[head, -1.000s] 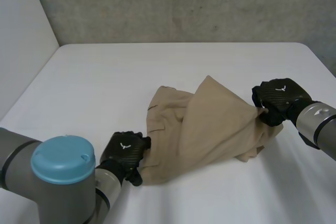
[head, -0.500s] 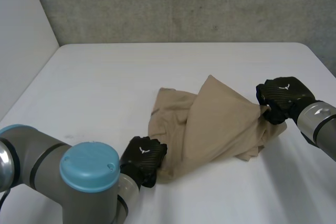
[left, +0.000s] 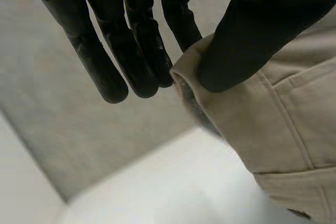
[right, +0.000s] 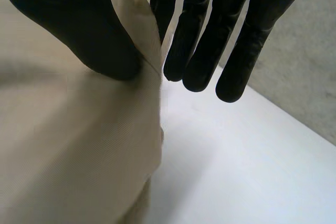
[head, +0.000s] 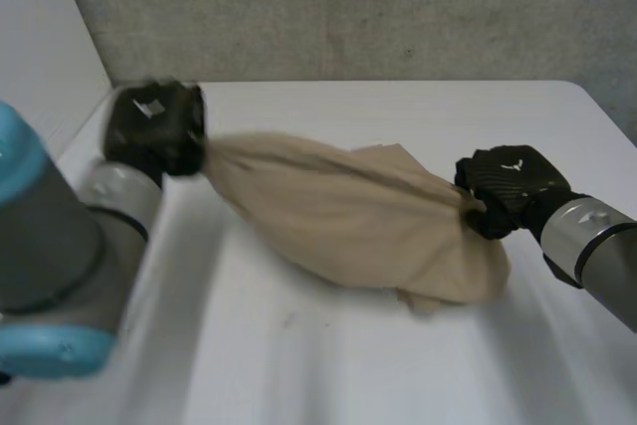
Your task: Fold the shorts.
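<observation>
The tan shorts (head: 348,216) hang stretched between my two hands above the white table (head: 348,365), sagging toward the right end. My left hand (head: 157,128) is raised at the far left and pinches one end of the cloth. In the left wrist view the thumb (left: 252,30) presses a hemmed edge of the shorts (left: 273,124) against the fingers (left: 131,40). My right hand (head: 508,186) holds the other end at the right. In the right wrist view its thumb (right: 79,30) pins an edge of the shorts (right: 73,150) against the fingers (right: 210,30).
A grey wall (head: 348,7) rises behind the table's far edge, and a pale wall (head: 40,67) borders the left side. My left arm (head: 60,266) stands large at the near left.
My left hand closed on the near left end of the shorts and swept it up and to the far left, pulling the bunched cloth out long. The right hand shifted slightly left.
</observation>
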Controlling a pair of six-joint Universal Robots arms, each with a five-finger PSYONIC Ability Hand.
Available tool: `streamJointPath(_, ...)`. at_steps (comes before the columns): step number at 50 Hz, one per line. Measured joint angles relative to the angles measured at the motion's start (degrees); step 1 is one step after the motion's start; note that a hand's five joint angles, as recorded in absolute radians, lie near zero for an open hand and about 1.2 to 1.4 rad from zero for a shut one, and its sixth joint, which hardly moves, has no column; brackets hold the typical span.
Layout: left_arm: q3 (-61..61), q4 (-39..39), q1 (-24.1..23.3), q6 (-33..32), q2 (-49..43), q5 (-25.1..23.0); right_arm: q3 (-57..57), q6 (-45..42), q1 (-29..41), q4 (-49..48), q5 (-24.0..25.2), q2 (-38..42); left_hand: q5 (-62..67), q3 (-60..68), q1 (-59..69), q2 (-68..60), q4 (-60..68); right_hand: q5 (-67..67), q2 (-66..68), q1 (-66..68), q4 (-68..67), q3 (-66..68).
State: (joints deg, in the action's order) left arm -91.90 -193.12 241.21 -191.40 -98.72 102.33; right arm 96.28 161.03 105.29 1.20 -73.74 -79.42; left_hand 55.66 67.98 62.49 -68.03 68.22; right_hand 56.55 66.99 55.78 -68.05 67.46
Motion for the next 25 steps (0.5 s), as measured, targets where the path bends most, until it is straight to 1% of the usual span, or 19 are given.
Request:
streamJointPath(4, 3.55, 0.44, 2.39, -1.0, 2.09, -0.2, -0.41, 1.19, 1.49, -0.02, -0.26, -2.35, 0.0, 0.0, 0.0, -0.06, 0.0, 0.0, 0.0, 0.0, 0.0, 0.0)
streamJointPath(7, 4.71, 0.87, 2.68, -1.25, 3.05, -0.24, -0.64, 1.38, 1.78, 0.01, -0.45, -4.03, 0.0, 0.0, 0.0, -0.1, 0.01, 0.0, 0.0, 0.0, 0.0, 0.0)
streamJointPath(10, 5.09, 1.43, 2.27, -1.28, 4.78, -0.28, -0.89, 1.37, 1.74, 0.06, -0.59, -6.28, 0.0, 0.0, 0.0, -0.13, 0.02, 0.0, 0.0, 0.0, 0.0, 0.0)
streamJointPath(13, 4.4, 1.87, 1.14, -1.1, 7.62, -0.52, -1.78, 1.26, 1.53, 0.23, -0.52, -10.62, 0.0, 0.0, 0.0, -0.15, 0.2, 0.08, 0.0, 0.0, 0.0, 0.0)
streamJointPath(15, 3.74, 2.03, -0.23, -0.93, 11.08, -1.09, -3.11, 1.15, 1.57, 0.7, -0.41, -14.71, 0.0, 0.0, 0.0, -0.15, 0.21, 0.27, 0.0, 0.0, 0.0, 0.0)
streamJointPath(17, 3.6, 2.03, -0.82, -0.88, 12.77, -1.39, -3.91, 1.11, 1.62, 1.03, -0.37, -16.47, 0.0, 0.0, 0.0, -0.15, 0.21, 0.29, 0.0, 0.06, 0.0, 0.0)
streamJointPath(21, 4.17, 1.83, -2.55, -0.74, 19.44, -2.36, -7.81, 1.08, 1.87, 3.0, -0.23, -22.08, 0.0, 0.29, 0.0, -0.41, 0.22, 0.37, 0.0, 0.33, 0.0, 0.0)
streamJointPath(24, 4.58, 1.8, -2.81, -0.71, 20.95, -2.48, -8.82, 1.09, 1.89, 3.6, -0.2, -23.12, 0.0, 0.29, 0.0, -0.43, 0.22, 0.37, 0.0, 0.33, 0.0, 0.0)
streamJointPath(25, 5.68, 1.81, -3.28, -0.67, 23.76, -2.61, -11.33, 1.1, 1.77, 5.17, -0.07, -25.28, 0.0, 0.29, 0.0, -0.43, 0.22, 0.39, 0.0, 0.33, -0.01, 0.0)
